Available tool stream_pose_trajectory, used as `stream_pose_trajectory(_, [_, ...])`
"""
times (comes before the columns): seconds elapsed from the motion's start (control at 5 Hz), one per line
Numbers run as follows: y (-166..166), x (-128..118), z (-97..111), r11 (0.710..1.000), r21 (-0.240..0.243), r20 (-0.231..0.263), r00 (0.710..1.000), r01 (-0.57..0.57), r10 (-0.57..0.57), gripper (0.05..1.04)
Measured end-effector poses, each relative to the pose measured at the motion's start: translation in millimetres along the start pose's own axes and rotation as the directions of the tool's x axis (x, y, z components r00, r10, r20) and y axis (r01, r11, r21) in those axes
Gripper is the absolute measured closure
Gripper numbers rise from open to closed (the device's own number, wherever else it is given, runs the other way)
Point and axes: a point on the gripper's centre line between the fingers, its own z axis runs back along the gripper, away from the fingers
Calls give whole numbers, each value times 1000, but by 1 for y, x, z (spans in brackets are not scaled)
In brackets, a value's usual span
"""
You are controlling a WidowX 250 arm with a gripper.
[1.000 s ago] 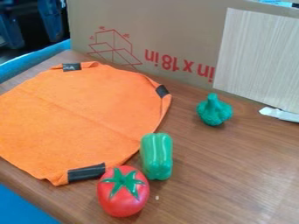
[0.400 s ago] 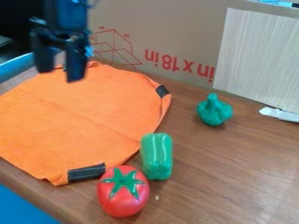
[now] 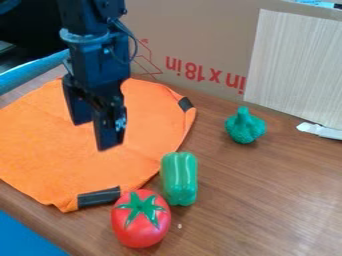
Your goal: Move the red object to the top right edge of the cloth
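Item, one hand (image 3: 95,134), mine: fingers spread with nothing pinched between them, hung above the orange cloth (image 3: 40,145) and pointing down, a posture that suits a grasp from above. Item, one red tomato (image 3: 141,220), the piece to be moved: on the wooden surface (image 3: 267,210) at the near side, just beside the cloth's near black tab (image 3: 99,197), leafy star uppermost; whether it touches the cloth I cannot tell. Its rounded sides, I judge, want a wide, centred grip, lest it roll. Item, one green pepper (image 3: 179,180), close by the tomato on its far right side (an awkward neighbour, liable to be nudged), which is reason to come straight down and lift before crossing. Item, one far black tab (image 3: 186,104) at the cloth's far right edge, a fair marker for the destination. Item, one teal bulb-shaped piece (image 3: 245,126), right of that edge and well apart from the tomato, no hindrance to my grasp. Step in hand: the approach, the tomato unlifted.
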Motion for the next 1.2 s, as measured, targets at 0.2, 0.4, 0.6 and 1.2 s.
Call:
stream_pose_trajectory(0.2, [-16, -2, -3, 995, -39, 51, 995, 89, -87, 83])
stream_pose_trajectory(0.4, [-27, -3, -7, 979, -88, 72, 982, 183, -177, 83])
stream_pose_trajectory(0.6, [-38, -6, -12, 932, -172, 65, 948, 318, -311, 83])
stream_pose_trajectory(1.2, [-67, -3, -35, 868, -96, 17, 873, 487, -487, 83])
